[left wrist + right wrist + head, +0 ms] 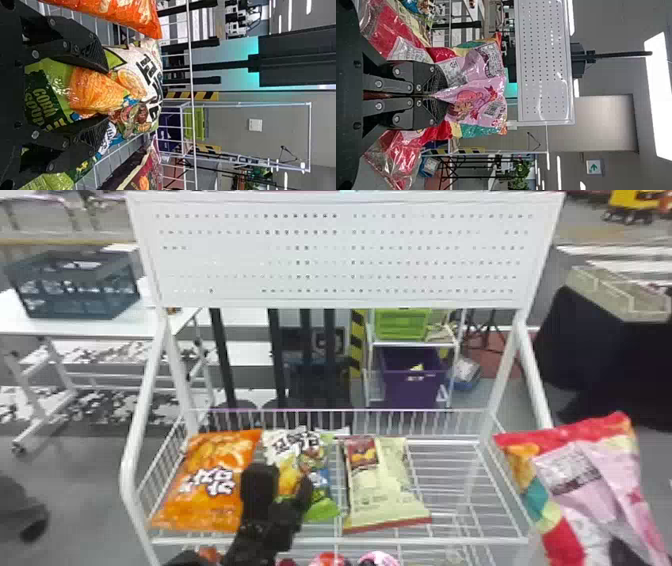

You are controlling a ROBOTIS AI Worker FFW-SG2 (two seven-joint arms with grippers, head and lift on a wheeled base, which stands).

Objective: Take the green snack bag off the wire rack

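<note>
The left end effector (283, 478) partly hides the green snack bag (321, 486).

A ceiling light (661, 95) glares white; the green snack bag (95, 91) glints; head-view shadows seem soft.

On the wire rack (450, 541), three snack bags lie side by side: the left bag (210, 480), the middle bag (300, 444) and the right-hand bag (387, 490). The left hand (281, 485) is at the middle bag, with part of that bag between its fingers. A fourth bag (575, 485) is in the right hand (622, 553), at the right side of the rack. The perforated panel (340, 255) stands above the rack's rear. Behind, on the left, a crate (75, 292) sits on a table (10, 310).
</note>
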